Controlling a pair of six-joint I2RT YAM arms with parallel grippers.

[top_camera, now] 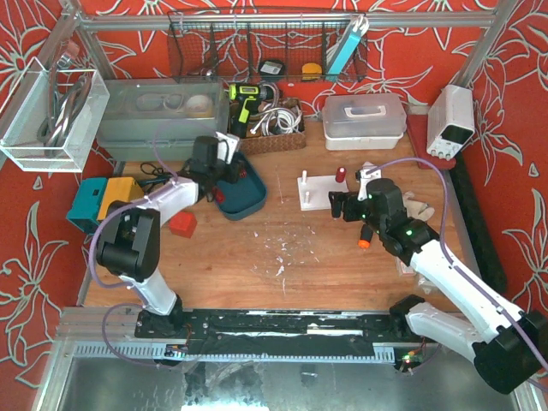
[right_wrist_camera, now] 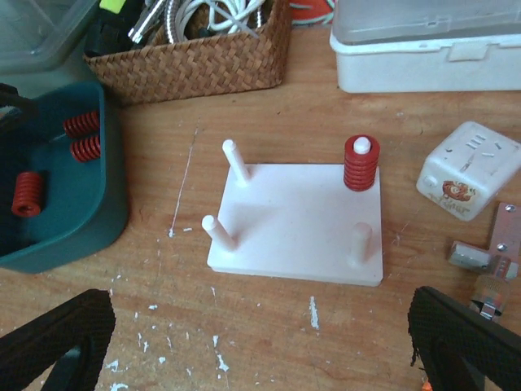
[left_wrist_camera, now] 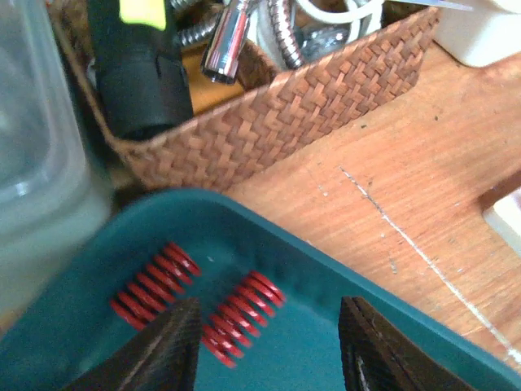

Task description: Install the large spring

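Observation:
A teal tray at the left of the table holds red springs. In the left wrist view two springs lie side by side on the tray floor. My left gripper is open and hovers just above them, empty. The right wrist view shows a third, thicker spring lying apart in the tray. A white peg board has four pegs, and one red spring sits on the far right peg. My right gripper is open and empty, above the table in front of the board.
A wicker basket of tools stands behind the tray, and a clear lidded box behind the board. A white cube and a metal bracket lie right of the board. A red block sits left of the tray.

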